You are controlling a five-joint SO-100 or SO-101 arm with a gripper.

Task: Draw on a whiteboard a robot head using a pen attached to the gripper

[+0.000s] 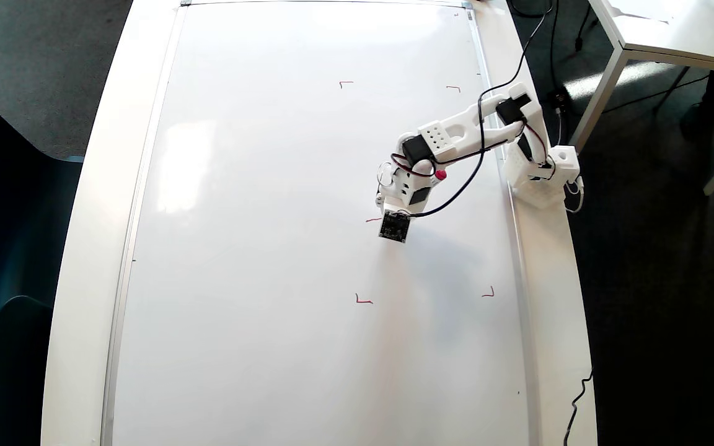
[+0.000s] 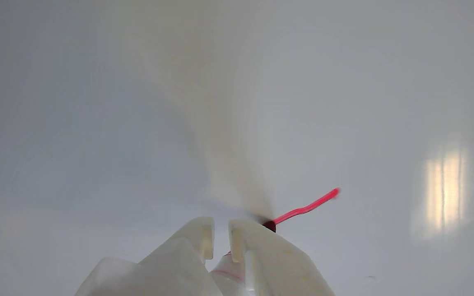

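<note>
Your whiteboard (image 1: 258, 248) is lying flat along the table (image 1: 84, 248), filling nearly the whole tabletop, with its silver frame running close to the table's long edges. In the overhead view your white arm (image 1: 456, 133) is reaching in from its base (image 1: 540, 176) at the table's right edge, folding over the right half of the board. Four small red corner marks (image 1: 346, 83) are sitting on that half, two nearer the far end and two nearer the near end, and your gripper (image 1: 388, 207) is hanging roughly midway between them, toward their left side. A black square module (image 1: 394, 227) is riding on its near side.

The robot head (image 2: 307, 207) is showing only as one short, slightly wavy red stroke so far; in the overhead view it is peeking out just left of the gripper (image 1: 373, 219).

In the wrist view your gripper (image 2: 220, 238) is holding its two white fingers (image 2: 200, 238) close together with a narrow slot between them, pinching the pen (image 2: 226, 269), whose body is showing low in that slot. The pen's dark red tip is emerging at the right finger's end, touching the board where the stroke starts. You are probably pressing it flat to the surface, though blur there is making the contact hard to judge.
</note>
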